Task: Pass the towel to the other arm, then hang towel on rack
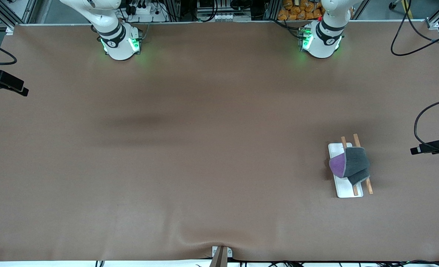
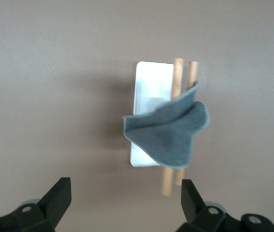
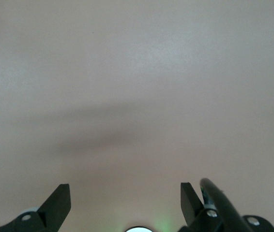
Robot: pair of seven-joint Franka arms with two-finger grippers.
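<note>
The towel [image 1: 350,166], dark grey with a purple face showing on one side, lies draped over the two brown rods of the rack [image 1: 347,188], whose white base rests on the table toward the left arm's end. In the left wrist view the towel [image 2: 171,133] hangs across the rack [image 2: 149,84] well below my left gripper [image 2: 126,195], which is open and holds nothing. My right gripper [image 3: 126,198] is open too, high over bare brown table, with nothing between its fingers. Both hands show in the front view.
The brown table cover [image 1: 189,148] spreads wide around the rack. My black grippers hang over both table ends [image 1: 432,147] [image 1: 4,83]. Cables trail along the edge by the left arm's base.
</note>
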